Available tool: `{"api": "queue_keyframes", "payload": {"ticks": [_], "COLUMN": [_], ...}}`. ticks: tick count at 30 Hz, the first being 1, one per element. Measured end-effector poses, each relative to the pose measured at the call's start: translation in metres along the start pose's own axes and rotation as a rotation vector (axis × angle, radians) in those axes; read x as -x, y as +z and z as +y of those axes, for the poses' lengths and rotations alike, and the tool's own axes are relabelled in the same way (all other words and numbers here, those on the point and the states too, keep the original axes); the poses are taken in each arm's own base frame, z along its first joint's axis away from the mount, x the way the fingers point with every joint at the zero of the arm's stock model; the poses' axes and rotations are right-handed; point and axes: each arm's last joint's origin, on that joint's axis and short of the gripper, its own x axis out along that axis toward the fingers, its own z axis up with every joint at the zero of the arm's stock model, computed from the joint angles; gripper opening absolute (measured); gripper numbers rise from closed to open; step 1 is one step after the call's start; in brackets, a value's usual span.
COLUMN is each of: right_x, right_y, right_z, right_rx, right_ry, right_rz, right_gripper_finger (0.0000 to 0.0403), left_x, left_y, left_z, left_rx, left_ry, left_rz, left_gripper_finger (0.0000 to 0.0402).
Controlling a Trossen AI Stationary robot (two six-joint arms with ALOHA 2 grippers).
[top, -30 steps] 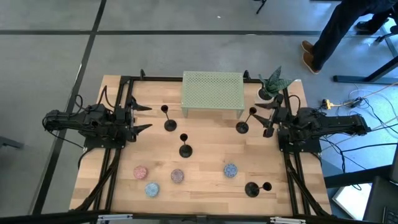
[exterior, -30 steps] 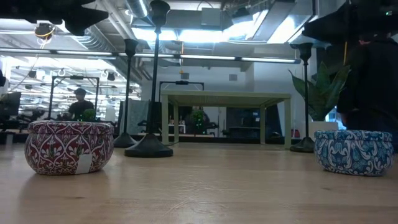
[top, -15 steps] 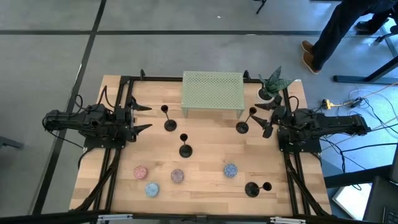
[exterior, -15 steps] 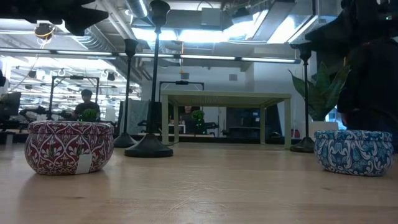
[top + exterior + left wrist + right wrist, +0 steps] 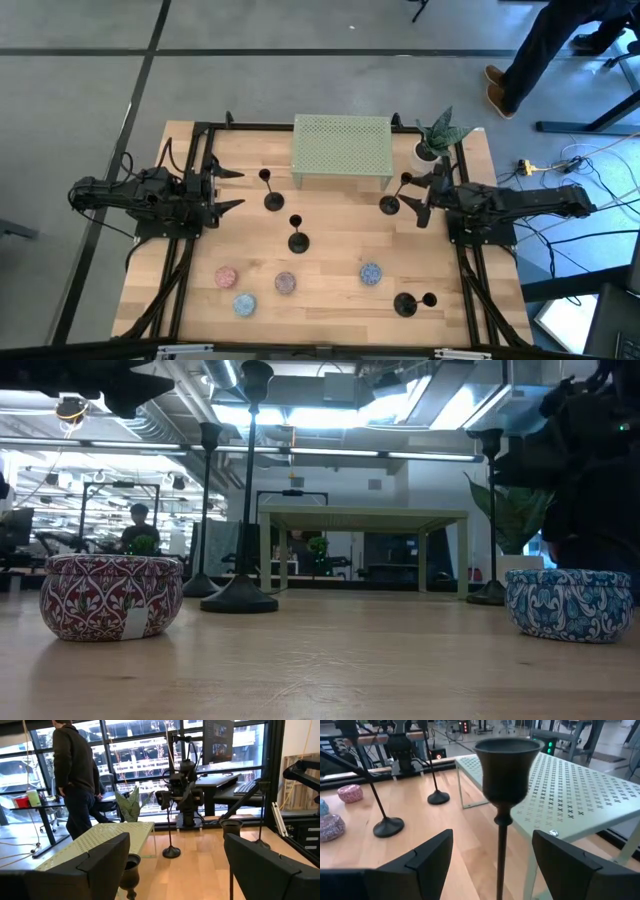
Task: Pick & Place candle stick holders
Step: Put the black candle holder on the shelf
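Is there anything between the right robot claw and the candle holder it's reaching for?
No. In the right wrist view the candle holder stands just ahead of the open right gripper, nothing between them.

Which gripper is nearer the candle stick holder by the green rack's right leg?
Right. The right gripper is open with the candle stick holder just in front of it; the left gripper waits across the table.

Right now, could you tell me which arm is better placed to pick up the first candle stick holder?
Right: its open gripper has the holder between its fingers, while the left gripper sits apart from any.
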Motion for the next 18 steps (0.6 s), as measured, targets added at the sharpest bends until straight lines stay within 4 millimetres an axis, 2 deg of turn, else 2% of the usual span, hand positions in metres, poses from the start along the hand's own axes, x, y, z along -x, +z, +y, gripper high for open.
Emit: {"api": "queue_keyframes", "payload": {"ticks": [7,18], "right_x": [-0.0003,-0.0003], "right_y": [-0.0024,-0.0006], "right_z": [-0.0002,-0.0007], "right_rx": [0.015,0.008], "right_ry": [-0.003,-0.026], "right_rz": [0.014,-0.006], "right_gripper_finger": [0.0260,0.0150], "left_x": [0.0000,0.0000], "left_y": [0.0000,0.0000], "left_z": [0.0000,0.0000], "left_rx": [0.002,0.002], "left_ry": [0.000,0.000], "left_rz": [0.000,0.000], "left_gripper_finger": [0.0322,0.0322]}}
